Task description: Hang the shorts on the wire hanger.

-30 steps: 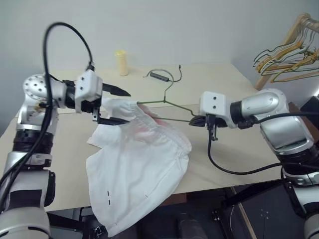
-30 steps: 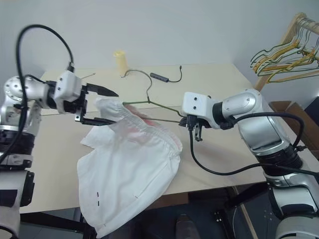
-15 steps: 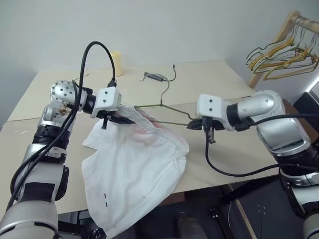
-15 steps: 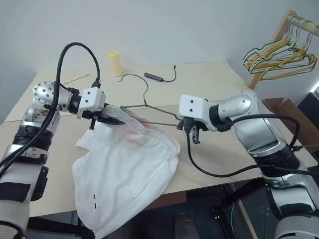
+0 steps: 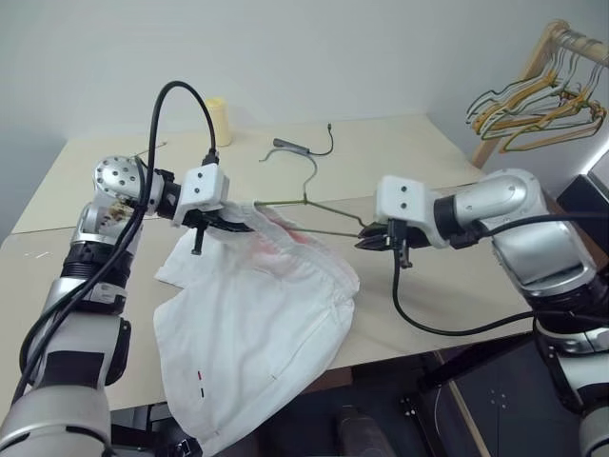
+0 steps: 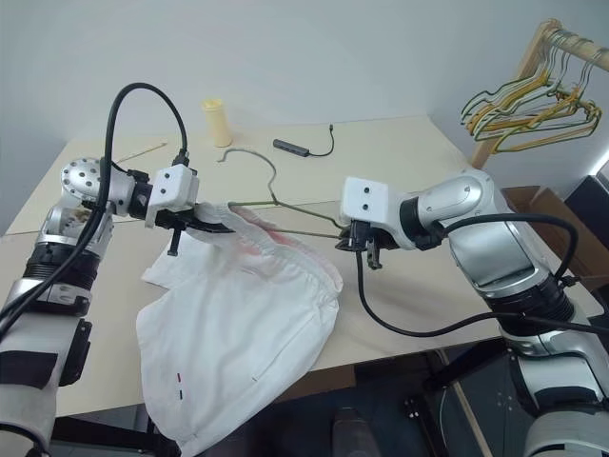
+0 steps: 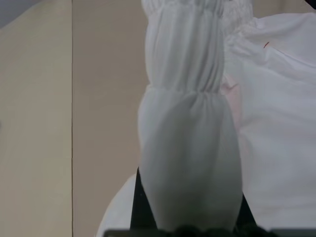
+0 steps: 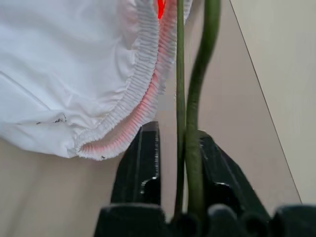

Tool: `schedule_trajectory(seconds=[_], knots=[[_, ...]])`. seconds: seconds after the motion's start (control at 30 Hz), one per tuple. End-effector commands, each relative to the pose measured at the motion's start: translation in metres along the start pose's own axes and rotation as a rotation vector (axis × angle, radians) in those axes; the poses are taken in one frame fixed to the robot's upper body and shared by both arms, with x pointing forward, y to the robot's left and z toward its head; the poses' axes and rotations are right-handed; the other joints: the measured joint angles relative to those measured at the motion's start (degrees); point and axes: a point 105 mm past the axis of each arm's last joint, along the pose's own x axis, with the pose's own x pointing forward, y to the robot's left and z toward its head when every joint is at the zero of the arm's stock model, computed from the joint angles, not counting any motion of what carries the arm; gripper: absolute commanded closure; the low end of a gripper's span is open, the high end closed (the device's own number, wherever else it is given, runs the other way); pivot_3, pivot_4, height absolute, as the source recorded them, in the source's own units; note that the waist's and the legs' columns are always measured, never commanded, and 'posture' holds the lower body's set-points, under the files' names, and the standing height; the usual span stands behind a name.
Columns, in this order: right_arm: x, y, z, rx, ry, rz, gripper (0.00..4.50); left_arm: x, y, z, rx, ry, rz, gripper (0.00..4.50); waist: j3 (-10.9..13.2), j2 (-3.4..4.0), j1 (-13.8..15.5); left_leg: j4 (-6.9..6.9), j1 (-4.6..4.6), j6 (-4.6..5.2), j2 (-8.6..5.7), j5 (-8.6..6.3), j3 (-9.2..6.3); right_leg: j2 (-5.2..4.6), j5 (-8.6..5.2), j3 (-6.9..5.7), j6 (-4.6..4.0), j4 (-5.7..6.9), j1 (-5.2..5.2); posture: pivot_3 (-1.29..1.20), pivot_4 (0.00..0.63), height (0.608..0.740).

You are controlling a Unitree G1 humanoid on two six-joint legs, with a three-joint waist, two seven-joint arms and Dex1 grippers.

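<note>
Shorts (image 5: 262,314) limp, light, draped over table edge (image 5: 400,333); best taken at waistband. Left gripper (image 5: 228,221) pinched on waistband. Right gripper (image 5: 373,238) fingers slightly parted around wire hanger (image 5: 314,205) end; grip uncertain.

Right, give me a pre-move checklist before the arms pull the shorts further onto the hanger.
1. Left gripper shut on the shorts' waistband: ok.
2. Wire hanger lies between the right gripper's fingers: ok.
3. Right grip firm on the wire: cannot tell; a gap shows beside it.
4. Hanger end inside the shorts: ok, the wire runs under the waistband.
5. Shorts fully on the hanger: not ok; most fabric lies on the table, one leg over its front edge.
6. Hook free of the black cable: ok, apart.
</note>
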Motion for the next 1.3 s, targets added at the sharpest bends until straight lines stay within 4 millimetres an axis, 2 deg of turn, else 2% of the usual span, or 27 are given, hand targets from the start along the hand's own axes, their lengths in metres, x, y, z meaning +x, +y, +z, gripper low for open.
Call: schedule_trajectory(seconds=[0.03, 0.23, 0.27, 0.33, 0.47, 0.6, 0.77, 1.0, 1.23, 1.3], knots=[[-0.026, -0.027, -0.007, 0.064, -0.005, -0.168, 2.22, -0.014, 0.005, 0.007, -0.027, -0.048, 0.075, 4.5, -0.02, 0.02, -0.01, 0.0, 0.0, 0.0, 0.0, 0.0, 0.01, -0.01, 0.0, 0.0, 0.0, 0.0, 0.0, -0.12, 0.007, 0.74], [-0.058, -0.035, -0.032, 0.211, -0.003, -0.318, 0.19, -0.022, 0.001, 0.001, -0.117, -0.076, 0.128, 4.5, -0.03, 0.01, 0.08, -0.01, -0.01, 0.02, 0.0, -0.01, -0.01, -0.02, 0.0, -0.01, 0.0, 0.0, 0.0, -0.14, 0.017, 0.74], [-0.065, -0.034, -0.036, 0.26, -0.027, -0.351, 0.04, -0.023, -0.001, -0.002, -0.145, -0.079, 0.136, 4.5, -0.03, 0.01, 0.07, 0.0, -0.01, 0.01, 0.0, -0.01, 0.0, -0.02, 0.0, -0.01, 0.0, 0.01, 0.0, -0.15, 0.019, 0.74], [-0.075, -0.031, -0.042, 0.326, -0.062, -0.387, 0.04, -0.024, -0.003, -0.006, -0.179, -0.079, 0.148, 4.5, -0.05, 0.01, 0.08, 0.0, 0.0, 0.01, 0.0, -0.01, -0.04, -0.01, 0.0, -0.02, 0.0, 0.02, 0.02, -0.15, 0.021, 0.74], [-0.077, -0.011, -0.049, 0.405, -0.125, -0.372, 0.04, -0.025, -0.005, -0.012, -0.208, -0.073, 0.169, 4.5, -0.07, 0.01, 0.06, -0.01, 0.02, 0.02, -0.01, -0.01, -0.08, -0.01, 0.0, -0.02, 0.0, 0.02, 0.05, -0.16, 0.029, 0.74], [-0.041, 0.034, -0.058, 0.532, -0.16, -0.231, 0.04, -0.025, -0.006, -0.013, -0.215, -0.071, 0.174, 4.5, -0.16, -0.06, -0.32, -0.01, 0.12, 0.02, 0.0, -0.01, -0.11, 0.03, 0.0, -0.01, 0.01, 0.02, 0.14, -0.17, 0.034, 0.74], [0.002, 0.062, -0.058, 0.642, -0.185, -0.152, 0.04, -0.025, -0.005, -0.013, -0.214, -0.069, 0.178, 4.5, -0.2, -0.05, -1.38, 0.03, 0.12, 0.02, -0.04, -0.01, -0.15, -0.01, 0.02, 0.02, 0.03, 0.04, 0.16, -0.16, 0.038, 0.74], [0.042, 0.072, -0.037, 0.745, -0.237, -0.088, 0.04, -0.029, -0.005, -0.013, -0.211, -0.059, 0.179, 4.5, -0.2, -0.05, -1.73, 0.02, 0.11, 0.02, -0.04, -0.01, -0.39, 0.01, 0.03, 0.04, 0.04, 0.04, 0.14, -0.15, 0.046, 0.74], [0.07, 0.083, -0.021, 0.793, -0.214, 0.009, 0.04, -0.031, -0.004, -0.011, -0.207, -0.055, 0.184, 4.5, -0.2, -0.05, -1.5, 0.02, 0.11, 0.02, -0.03, -0.01, -0.46, 0.01, 0.04, 0.03, 0.05, 0.04, 0.14, -0.13, 0.054, 0.74], [0.075, 0.085, -0.023, 0.813, -0.187, 0.014, 0.4, -0.032, -0.004, -0.011, -0.206, -0.054, 0.187, 4.5, -0.2, -0.05, -1.41, 0.01, 0.1, 0.03, -0.04, -0.01, -0.47, 0.0, 0.04, 0.03, 0.05, 0.02, 0.14, -0.13, 0.054, 0.74]])
